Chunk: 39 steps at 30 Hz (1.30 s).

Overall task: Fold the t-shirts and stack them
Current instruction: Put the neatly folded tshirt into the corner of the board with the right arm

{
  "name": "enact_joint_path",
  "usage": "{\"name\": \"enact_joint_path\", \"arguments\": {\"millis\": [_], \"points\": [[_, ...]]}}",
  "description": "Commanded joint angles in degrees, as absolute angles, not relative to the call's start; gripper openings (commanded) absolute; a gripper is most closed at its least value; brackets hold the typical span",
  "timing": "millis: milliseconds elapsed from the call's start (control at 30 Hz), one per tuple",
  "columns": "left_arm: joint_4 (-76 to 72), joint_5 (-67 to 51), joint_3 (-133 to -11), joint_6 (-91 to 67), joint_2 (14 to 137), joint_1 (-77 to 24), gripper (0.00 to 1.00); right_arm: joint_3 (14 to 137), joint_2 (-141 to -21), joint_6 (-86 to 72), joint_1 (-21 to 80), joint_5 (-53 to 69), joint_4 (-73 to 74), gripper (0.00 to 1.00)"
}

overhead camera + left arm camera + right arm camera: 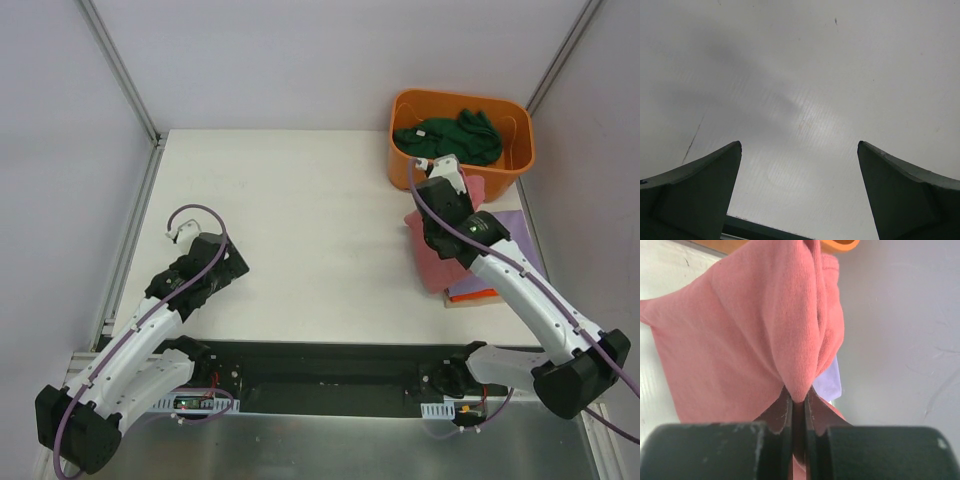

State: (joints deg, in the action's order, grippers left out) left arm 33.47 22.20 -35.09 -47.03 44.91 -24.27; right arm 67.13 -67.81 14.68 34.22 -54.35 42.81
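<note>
Red-pink t-shirt [432, 258], pinched by the right gripper [799, 399], lay draped over the lavender tee [520, 236] and orange tee [472, 296], fold seemingly unfinished; 1 green tee [455, 136] sat in the tub [400, 112]; left gripper [799, 146] gaped empty.

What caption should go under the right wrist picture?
Right gripper pinching a fold of the red-pink t-shirt.

The pink tee [435, 265], lavender tee [522, 235], orange tee [475, 296] and dark green tee [455, 140] are plain. The tub [522, 150] is orange.

White table [300, 230] amid pale grey walls [300, 60], aluminium corner posts [118, 68].
</note>
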Motion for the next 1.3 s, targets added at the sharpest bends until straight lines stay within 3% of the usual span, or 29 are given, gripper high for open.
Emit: {"name": "enact_joint_path", "arguments": {"millis": [0, 567, 1267], "points": [[34.9, 24.3, -34.8, -47.5, 44.3, -23.6, 0.99, 73.3, -65.8, 17.8, 31.9, -52.3, 42.6, 0.0], [35.0, 24.6, -34.8, -47.8, 44.9, -23.3, 0.99, 78.7, -67.1, 16.6, 18.6, -39.7, 48.3, 0.0], [34.9, 25.1, -35.0, -47.6, 46.5, -22.9, 0.99, 78.0, -85.2, 30.5, -8.0, -27.2, 36.1, 0.0]]}}
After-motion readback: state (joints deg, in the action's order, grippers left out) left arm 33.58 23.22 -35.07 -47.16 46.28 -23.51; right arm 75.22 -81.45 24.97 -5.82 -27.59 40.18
